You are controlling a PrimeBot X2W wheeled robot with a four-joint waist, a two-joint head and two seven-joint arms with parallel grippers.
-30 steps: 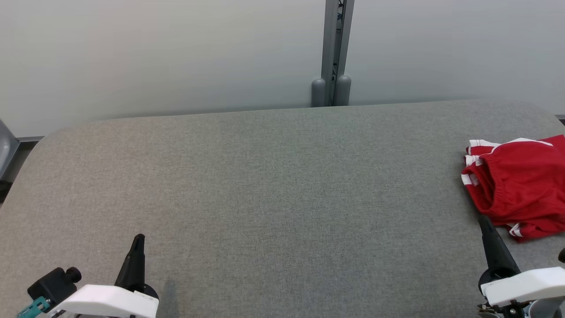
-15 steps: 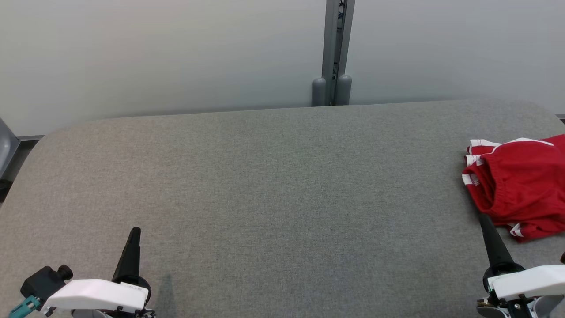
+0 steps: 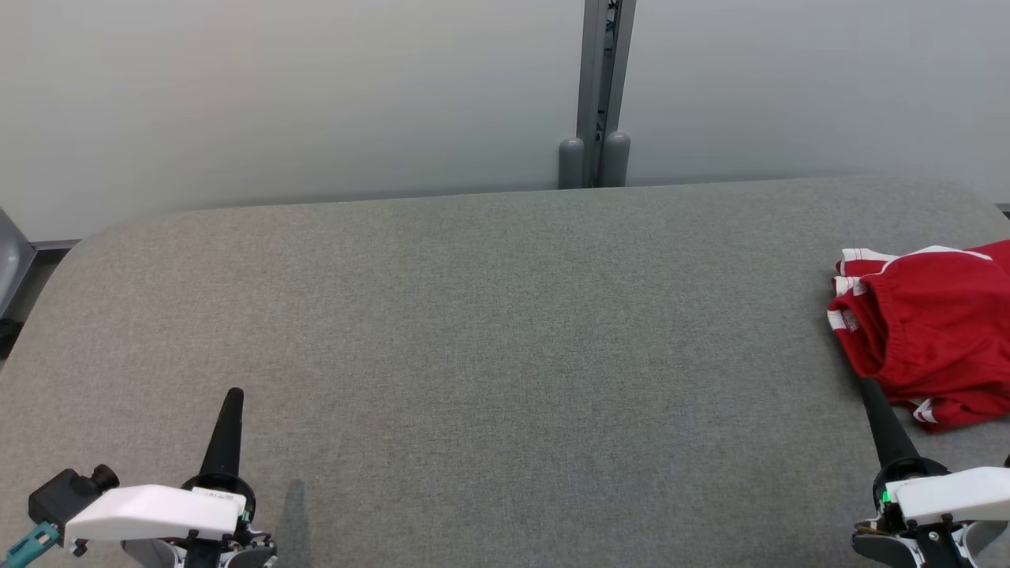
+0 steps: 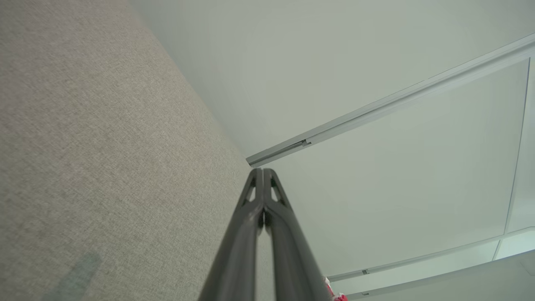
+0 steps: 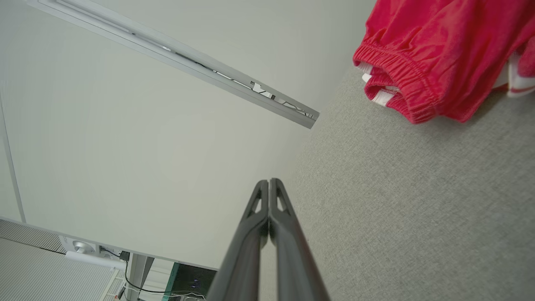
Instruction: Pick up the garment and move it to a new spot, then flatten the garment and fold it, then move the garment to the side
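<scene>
Both hands had shifted over the last second. The left hand [image 3: 234, 392] now reached farther out across the counter [image 3: 505, 315], with its white wrist housing slightly farther from the near edge. The right hand [image 3: 867, 384] had its housing about where it had been, and its tip had barely changed. The garment [image 3: 931, 331] lay where it had been.

Counter: grey woven cloth surface with rounded far corners, spreading out ahead of both hands and between them.

Wall [image 3: 316, 95]: pale panels beyond the counter's far edge, facing both hands.

Garment: red, with white stripe trim and a gathered elastic band, bunched in a loose heap on the counter. It lay just ahead of the right hand and to that hand's outer side, and ran off the edge of the head view. From the head view the right tip seemed to meet the heap's near edge. The right wrist view showed bare counter between the fingers and the cloth, so they were near but apart. It was well apart from the left hand, across the whole counter.

Post [image 3: 598, 79]: grey metal upright against the wall, ahead and between the two hands, with two rounded caps at its foot.

Hands: on each, the two long dark fingers were pressed together along their tips, closed on nothing. Each pointed away over the counter.
</scene>
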